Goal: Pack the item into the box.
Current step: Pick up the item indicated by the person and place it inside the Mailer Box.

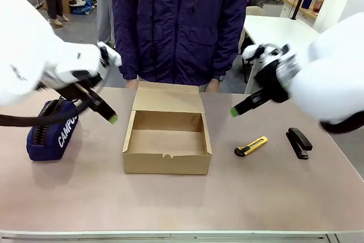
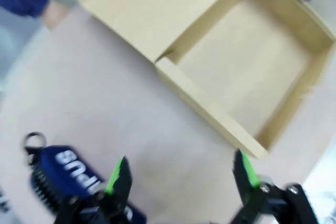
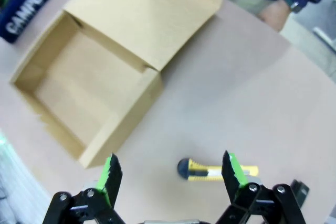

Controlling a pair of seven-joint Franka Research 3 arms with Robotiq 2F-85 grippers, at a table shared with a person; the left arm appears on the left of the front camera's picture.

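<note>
Cardboard first: one box [image 1: 166, 140] sits open and empty mid-table, so we judge the packing not yet begun. One navy pouch [image 1: 51, 135] lies on the table to its left, near our left gripper [image 2: 180, 169], whose jaws are spread and hold nothing. Our right gripper [image 3: 171, 165] hovers equally wide near one yellow knife [image 1: 251, 146]; one black stapler [image 1: 299, 142] lies farther right. Beyond, one person stands.

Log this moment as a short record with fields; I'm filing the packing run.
box: open, empty
pouch: navy, on the table, left of the box
knife: yellow, right of the box
stapler: black, right of the knife
left gripper: open, empty, raised beside the pouch
right gripper: open, empty, raised near the knife
</note>
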